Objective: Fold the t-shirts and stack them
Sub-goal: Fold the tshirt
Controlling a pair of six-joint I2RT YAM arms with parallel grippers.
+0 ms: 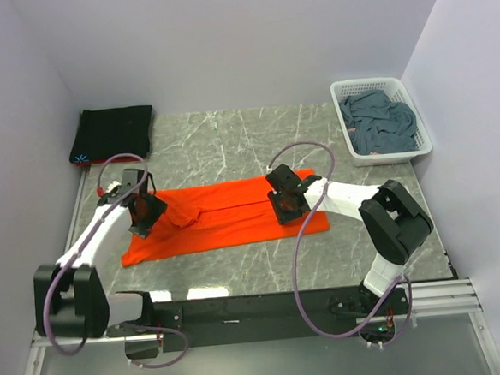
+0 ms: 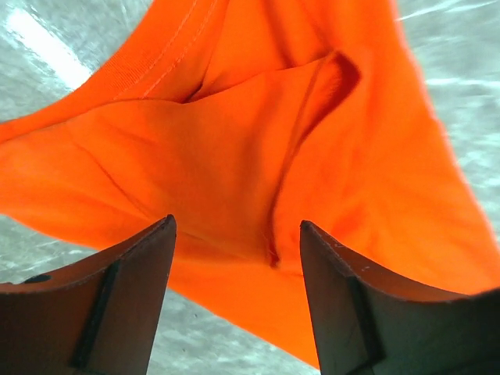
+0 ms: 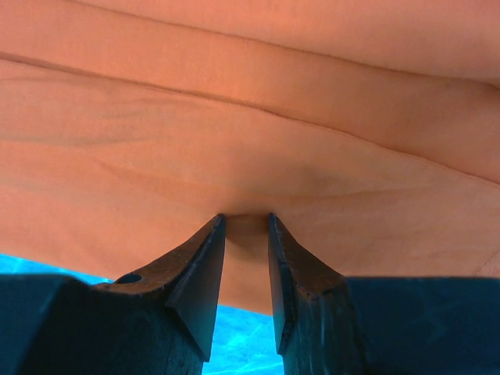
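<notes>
Two-handedly leaning low over orange t-shirt (image 1: 226, 217): hovering left gripper (image 2: 234, 226) spread wide above a crease, keeping right gripper (image 3: 246, 219) part open just over the cloth, exposing marble table (image 1: 230, 142) behind those jaws.

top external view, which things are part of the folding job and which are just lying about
Job in hand:
orange t-shirt, spread mid-table
black t-shirt, folded at the far left
blue-grey t-shirt, crumpled at the far right
left pincer, open
right pincer, part open over the orange cloth

Lying about:
white lattice basket, holding the blue-grey shirt
marble table
</notes>
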